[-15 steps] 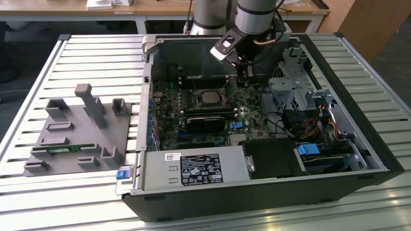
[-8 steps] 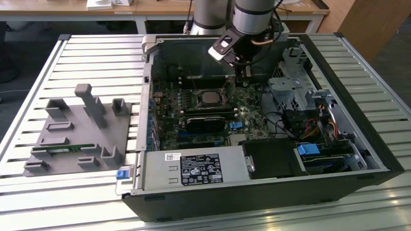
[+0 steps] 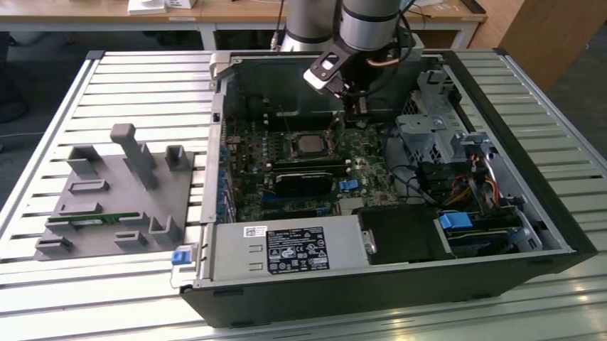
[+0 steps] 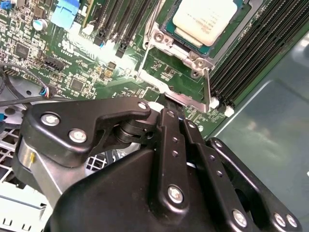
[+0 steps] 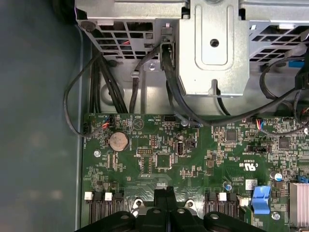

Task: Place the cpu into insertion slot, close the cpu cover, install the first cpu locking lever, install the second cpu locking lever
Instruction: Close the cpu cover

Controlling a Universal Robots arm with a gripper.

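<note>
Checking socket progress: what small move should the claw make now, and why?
Probably nudge the shut claw against the raised cpu cover and swing it down. The cpu already lies seated with the cpu cover still open beside it, while the locking lever seems to stand raised, unlatched, close beside the claw's tip.

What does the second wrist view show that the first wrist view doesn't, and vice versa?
Second wrist view: the cpu sitting in its socket, a silvery metal socket frame along its edge, and a thin metal lever beside that frame.
First wrist view: a coin cell battery, a metal drive cage, and black cables running from the cage down to the board.
In both wrist views: the green motherboard and the black gripper, fingers together, close over the board.
</note>
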